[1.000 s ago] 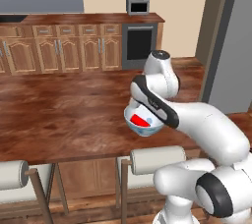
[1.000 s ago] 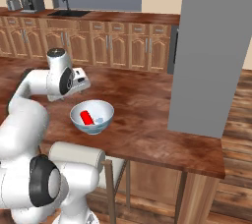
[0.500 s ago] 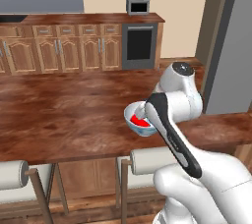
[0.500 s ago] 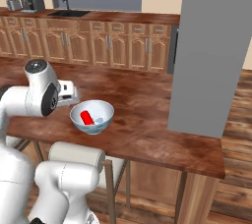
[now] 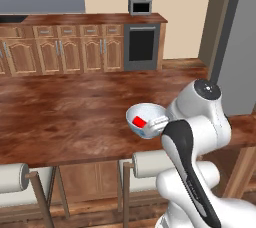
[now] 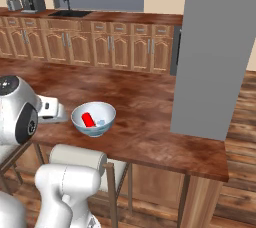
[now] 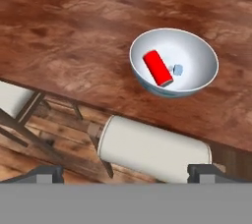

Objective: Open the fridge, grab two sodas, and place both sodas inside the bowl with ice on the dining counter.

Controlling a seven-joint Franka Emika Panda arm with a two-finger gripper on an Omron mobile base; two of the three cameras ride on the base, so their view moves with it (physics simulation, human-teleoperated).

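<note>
Landmark: the bowl, pale blue outside and white inside, stands on the dark wood counter near its front edge.
Can: a red can lies on its side inside the bowl, tilted against the inner wall.
Ice: one pale cube lies just beside the can, on the bowl's floor.
Gripper: the gripper hangs off the counter's front edge, on the stool side of the bowl, with its two dark fingertips far apart; nothing sits between them.
Arm: the white arm is to the left of the bowl in the right base view, close to it but apart.
Stool: a white-cushioned stool stands under the counter edge, just in front of the bowl.
Fridge: the tall grey fridge rises past the bowl's right side, at the far end of the counter.
Cabinets: lighter wood cabinets run along the wall behind the bowl.
Oven: a dark oven sits among the cabinets, well beyond the bowl.
</note>
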